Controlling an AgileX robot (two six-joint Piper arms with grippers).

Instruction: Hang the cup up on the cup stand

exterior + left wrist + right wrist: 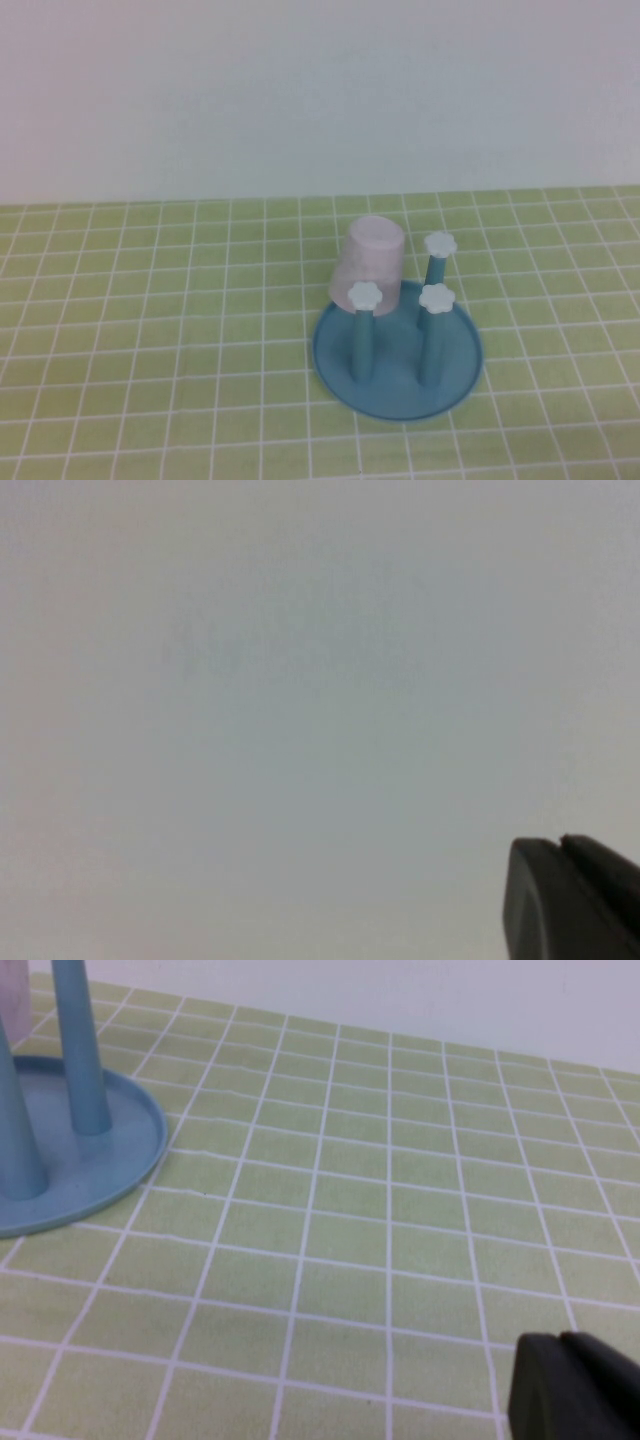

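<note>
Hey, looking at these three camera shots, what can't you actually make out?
- Fourth blue peg: high view, hidden under the upside-down pale pink plastic cup on the round blue plastic cup stand.
- Stand's white flower caps: right wrist view, cut off by the edge.
- Left claw: left wrist view, only a dark corner against a blank pale surface.
- Right claw: right wrist view, only a dark corner above the green grid-patterned table. Neither claw appears in the high view.

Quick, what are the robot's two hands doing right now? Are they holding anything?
Left gripper: only a dark tip shows against a blank wall; closed and empty.
Right gripper: low over the green table; closed and empty.
</note>
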